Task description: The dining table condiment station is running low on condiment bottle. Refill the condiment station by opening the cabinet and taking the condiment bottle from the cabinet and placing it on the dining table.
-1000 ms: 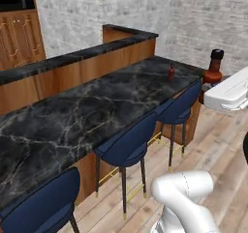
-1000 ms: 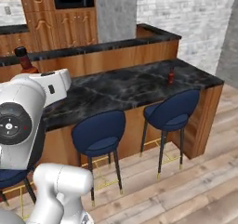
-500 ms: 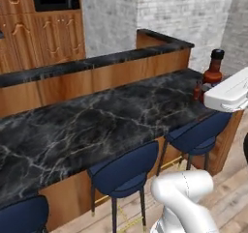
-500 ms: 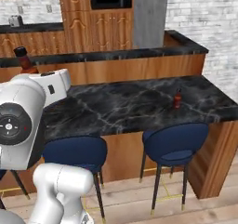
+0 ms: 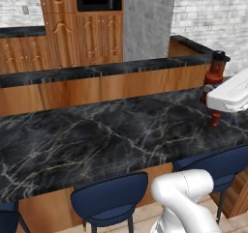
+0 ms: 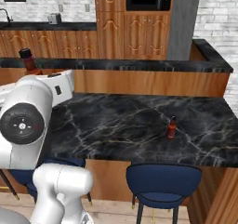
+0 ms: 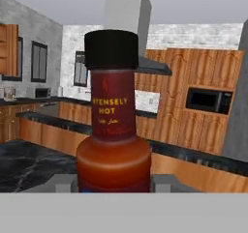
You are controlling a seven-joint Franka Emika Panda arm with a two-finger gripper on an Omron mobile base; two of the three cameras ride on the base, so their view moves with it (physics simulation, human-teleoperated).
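The pincer [image 7: 115, 191] grips the condiment bottle [image 7: 114, 130] upright above the dining counter [image 5: 97, 140]. A second small red bottle [image 6: 171, 128] stands on its right part, with blue stools [image 6: 162, 183] along the near side.

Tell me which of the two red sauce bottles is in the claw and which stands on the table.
The larger black-capped red sauce bottle sits upright in the claw, above the black marble table. The smaller red bottle stands alone on the marble.
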